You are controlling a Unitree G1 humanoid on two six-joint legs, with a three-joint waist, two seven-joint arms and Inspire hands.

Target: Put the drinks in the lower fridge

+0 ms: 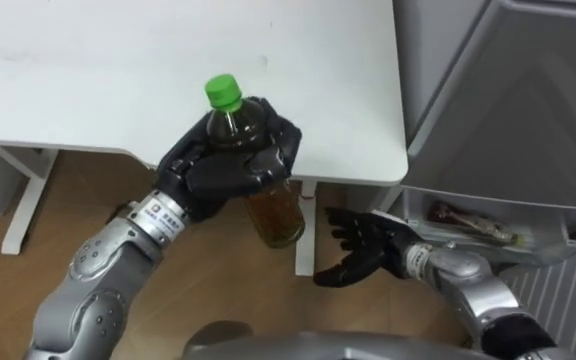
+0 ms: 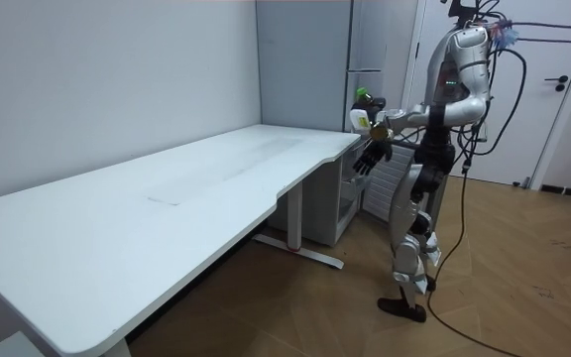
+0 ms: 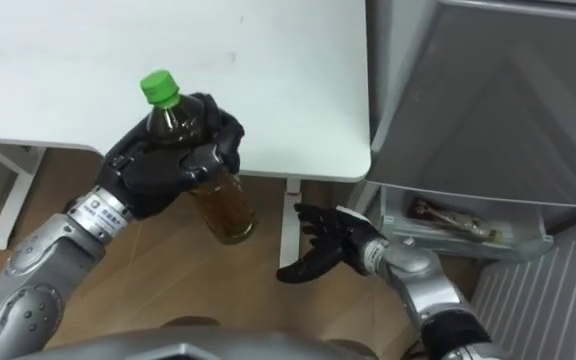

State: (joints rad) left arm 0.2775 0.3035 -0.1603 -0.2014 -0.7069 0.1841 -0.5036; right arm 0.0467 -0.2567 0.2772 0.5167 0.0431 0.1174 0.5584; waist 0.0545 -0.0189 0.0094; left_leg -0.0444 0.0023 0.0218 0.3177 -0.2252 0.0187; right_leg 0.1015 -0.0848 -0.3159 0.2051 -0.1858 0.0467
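a bottle (image 1: 276,212) of amber drink, closed with a green cap (image 1: 222,92), is gripped by the left hand (image 1: 230,165). the fingers and thumb are curled round its upper body. it is held slightly tilted, cap up, off the white table (image 1: 118,70), just past its near edge and over the wooden floor (image 1: 218,290).

the right hand (image 1: 363,248) is held lower, fingers spread and loosely bent, with nothing in it. it is seen between the bottle and the grey fridge (image 1: 508,90). the fridge's lower compartment (image 1: 528,245) is open, and a dark packet (image 1: 468,222) is seen lying in it. the table's corner and its white leg (image 1: 306,235) stand just beside the fridge, close to the bottle.
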